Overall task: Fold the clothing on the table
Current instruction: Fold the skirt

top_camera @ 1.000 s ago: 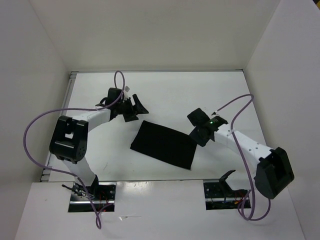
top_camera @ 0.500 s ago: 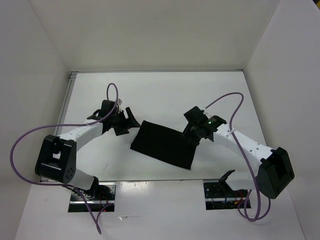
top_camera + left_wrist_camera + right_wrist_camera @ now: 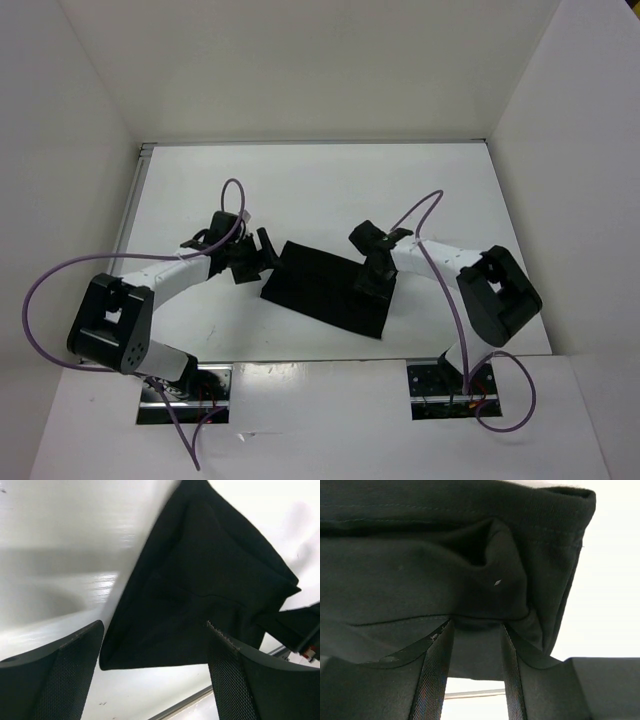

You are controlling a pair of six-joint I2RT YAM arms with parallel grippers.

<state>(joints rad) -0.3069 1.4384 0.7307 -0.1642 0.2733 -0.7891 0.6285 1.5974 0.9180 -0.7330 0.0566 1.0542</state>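
Your left gripper (image 3: 260, 256) is now sitting lower and nearer than it was a second ago. Then it was hanging off the far left corner of the clothing (image 3: 325, 290); now it is hovering just beside the garment's left edge, with that arm's elbow dropped down toward the table (image 3: 330, 190). Its jaws are standing wide apart. In the left wrist view its two fingers (image 3: 65, 680) are framing the near left corner of the black fabric (image 3: 200, 580), though you cannot tell whether either pad is touching it.

Your right gripper (image 3: 372, 286) is showing the bigger change. A second ago it was beside the garment's far right corner; now it is over the right part of the cloth, and that arm is folding in closer to its base. In the right wrist view the pads (image 3: 432, 675) are standing part open just short of a puckered fold of the fabric (image 3: 445, 555), with the cloth bunching up around the tips.

The clothing itself is lying where it lay before: a flat, dark, tilted rectangle in the middle of the table, between your two arms.
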